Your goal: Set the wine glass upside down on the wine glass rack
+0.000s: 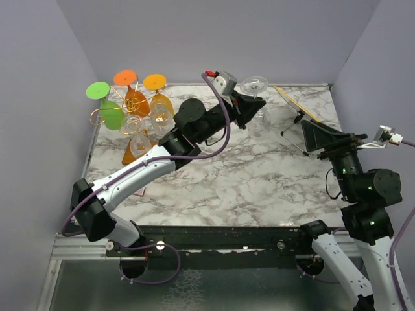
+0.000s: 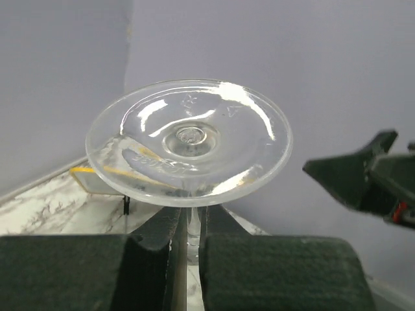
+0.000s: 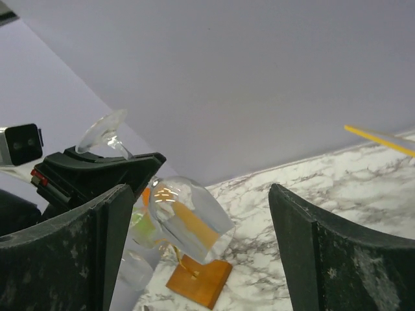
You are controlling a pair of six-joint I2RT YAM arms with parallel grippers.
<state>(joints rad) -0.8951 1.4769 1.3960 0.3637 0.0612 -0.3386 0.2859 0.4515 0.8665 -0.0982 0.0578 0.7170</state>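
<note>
"Hanging on the wine glass rack (image 1: 98, 118), what do you count?" Mia asks.

"A green glass (image 1: 111, 116), two orange glasses (image 1: 136, 100), and clear glasses (image 1: 133, 126) lower down, all foot up. The clear ones overlap; two or three, I'd guess. The rack stands at the back left of the table (image 1: 259, 188), close to the left wall, on its wooden base (image 3: 200, 282)."

"And the wine glass (image 2: 189, 139) itself?"

"Upside down at the back of the table, right of the middle, well apart from the rack. The left gripper (image 2: 189, 223) is clamped on its stem just under the foot. From the right wrist, the bowl hangs tilted, mouth down, off the marble."

"The right gripper (image 3: 200, 191)?"

"Jaws spread wide, gripping nothing, near the glass on its right but not touching."

"What is hard to see?"

"The stem, mostly sunk between the left fingers (image 2: 155, 259). From overhead the clear bowl nearly vanishes against the marble. A yellow-edged frame (image 1: 295, 103) on thin black legs sits at the back right; what it is I cannot tell."

"Room?"

"The foot is near the back wall (image 1: 214, 39). The left arm (image 1: 149, 165) stretches diagonally, passing just beside the rack. Marble shows across the middle and near side."
</note>
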